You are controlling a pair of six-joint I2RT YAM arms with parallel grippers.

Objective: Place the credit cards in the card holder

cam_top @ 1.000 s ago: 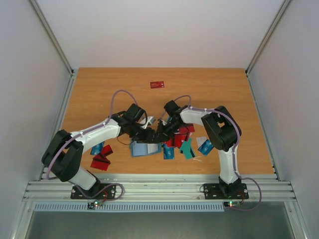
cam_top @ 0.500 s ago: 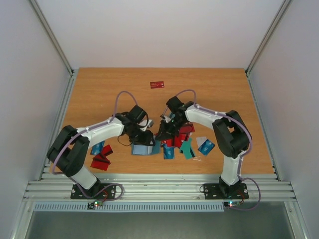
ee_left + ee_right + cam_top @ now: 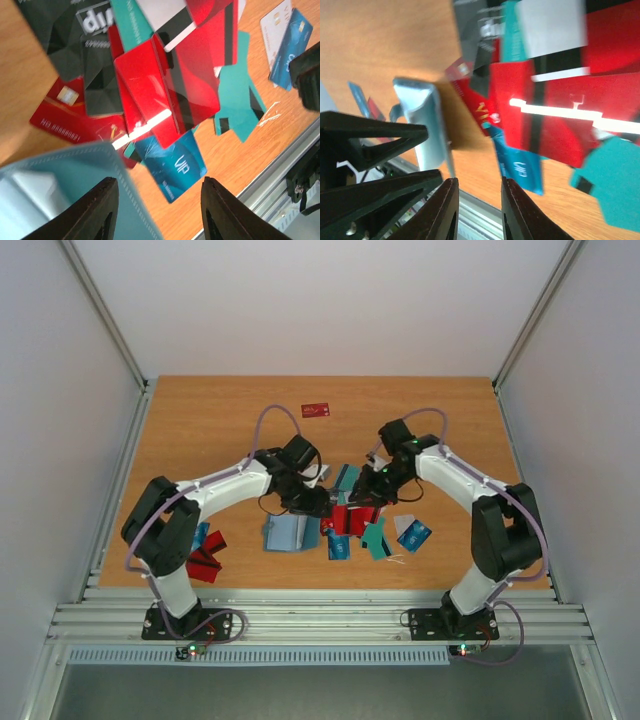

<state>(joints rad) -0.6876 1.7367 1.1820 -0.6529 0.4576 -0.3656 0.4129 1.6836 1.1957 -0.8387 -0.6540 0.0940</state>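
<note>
1. Note the change. One second ago both grippers met low over the holder (image 3: 288, 533). Now both are drawn back toward the far side, and the holder lies uncovered on the table (image 3: 200, 430), in about the same place.
2. Check the fingers. The left gripper (image 3: 312, 502) hangs just beyond the holder with its jaws apart and nothing between them. The right gripper (image 3: 368, 488) has parted its jaws in the last second, and its wrist view shows an empty gap.
3. Read this as a release: neither arm carries a card. You cannot tell whether a card went into a pocket, because the left wrist view shows only a pale blurred corner of the holder (image 3: 60, 175).
4. Locate the remaining cards (image 3: 352, 523). Most lie in a pile touching the holder's right edge, with further ones near the left arm's base (image 3: 203, 558) and at the right (image 3: 412, 532). One red card (image 3: 315, 410) lies well apart at the far side.
5. Expect obstruction. The piled cards (image 3: 190, 85) overlap and lie flat, so singling one out is likely hard. Both grippers are close together over the pile, so keep them from colliding.
</note>
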